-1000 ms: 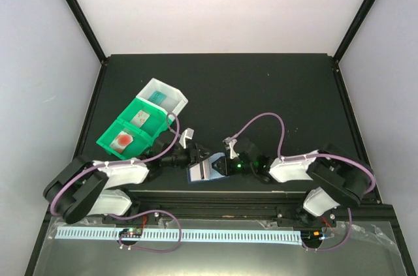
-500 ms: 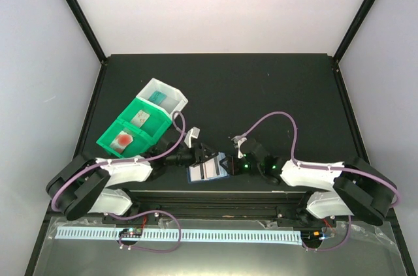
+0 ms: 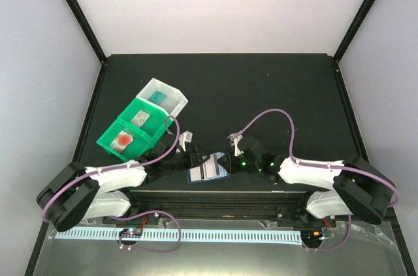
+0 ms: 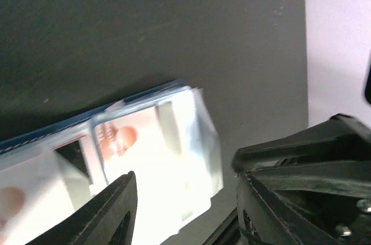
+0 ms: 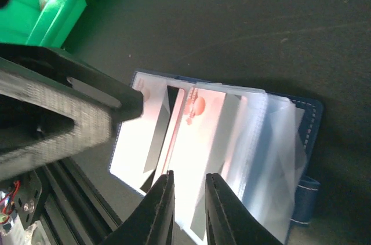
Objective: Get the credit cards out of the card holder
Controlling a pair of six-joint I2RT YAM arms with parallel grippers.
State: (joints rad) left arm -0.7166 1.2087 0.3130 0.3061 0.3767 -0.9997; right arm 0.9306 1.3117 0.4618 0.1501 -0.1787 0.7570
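Find holder [image 3: 208, 169] open and flat on table [image 3: 261, 93], close to the near edge, between left gripper [image 3: 197, 160] and right gripper [image 3: 230, 162]. Note navy cover, snap tab [image 5: 304, 201] at one corner, clear sleeves [image 5: 261, 141] fanned over the pale inside. See cards [image 5: 194, 141] tucked in the sleeves: pale faces, red-orange round marks on at least two; full count not readable through glare. From left wrist, see left fingers [image 4: 110, 210] well apart, holder's pale corner lying between them; cannot tell whether either finger touches it. From right wrist, see one left finger laid across one leaf of the holder, hiding part of a card. See right fingers [image 5: 162, 210] nearly together, straddling the near edge of a carded sleeve; cannot tell whether clamped on it or just short of it. Note green bins [image 3: 127, 131] and white bin [image 3: 164, 96] left of the holder and farther back, well apart from it; red round item in one green bin, other contents too small to name
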